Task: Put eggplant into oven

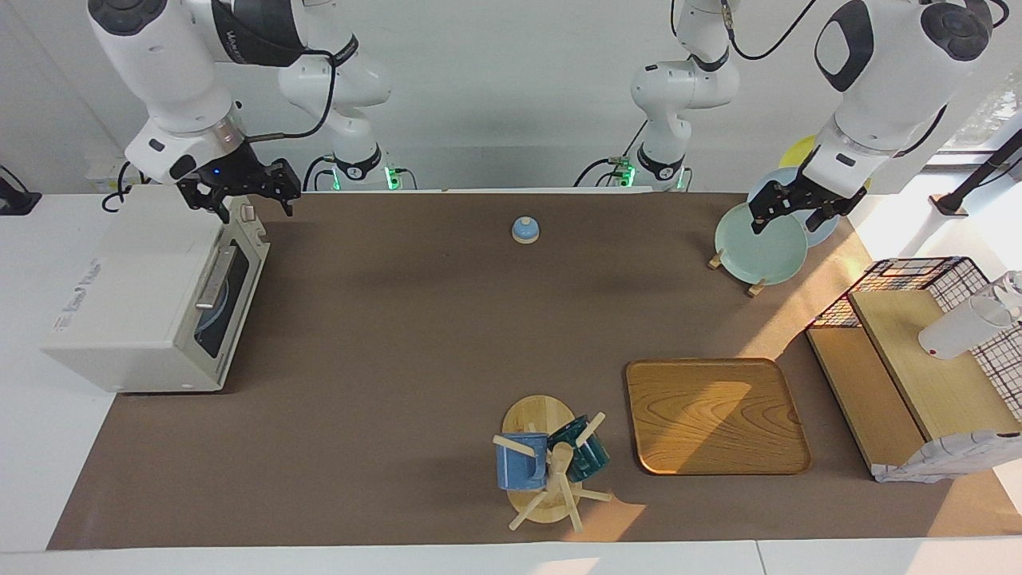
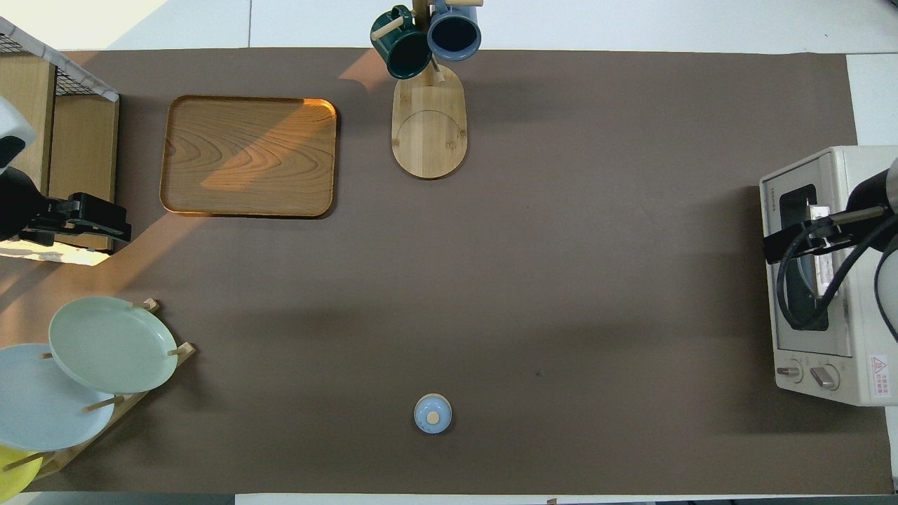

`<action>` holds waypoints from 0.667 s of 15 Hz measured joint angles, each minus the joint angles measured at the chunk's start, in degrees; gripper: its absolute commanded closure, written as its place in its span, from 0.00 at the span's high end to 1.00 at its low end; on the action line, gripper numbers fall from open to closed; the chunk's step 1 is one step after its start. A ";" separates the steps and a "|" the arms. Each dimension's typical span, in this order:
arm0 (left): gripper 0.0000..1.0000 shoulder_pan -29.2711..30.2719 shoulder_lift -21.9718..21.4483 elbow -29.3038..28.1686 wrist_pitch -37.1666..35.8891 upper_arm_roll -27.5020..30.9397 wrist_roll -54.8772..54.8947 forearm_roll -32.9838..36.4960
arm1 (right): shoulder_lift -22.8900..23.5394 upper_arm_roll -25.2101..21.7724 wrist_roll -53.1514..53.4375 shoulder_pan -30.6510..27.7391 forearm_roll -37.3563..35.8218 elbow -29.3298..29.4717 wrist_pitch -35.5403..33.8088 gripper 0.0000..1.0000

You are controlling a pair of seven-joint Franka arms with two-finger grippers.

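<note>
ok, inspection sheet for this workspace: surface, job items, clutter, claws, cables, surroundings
Surface: brown mat covers the white table.
Job's things: oven at the right arm's end, door shut; eggplant nothing seen.
Clutter: wooden tray; mug tree with two mugs; small blue bell; plate rack with plates; wire basket with wooden boards at the left arm's end.
Claws: right claw open, empty, over the oven's top edge nearest the robots; left claw open, empty, near the plate rack.
Cables: black cable loops from the right arm over the oven door.
Surroundings: white wall, sunlight patches at the left arm's end.
</note>
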 measured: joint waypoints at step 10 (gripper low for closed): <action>1.00 0.00 0.00 0.00 0.00 0.00 0.00 0.00 | 0.02 -0.56 1.54 0.21 -0.03 -0.01 0.66 1.00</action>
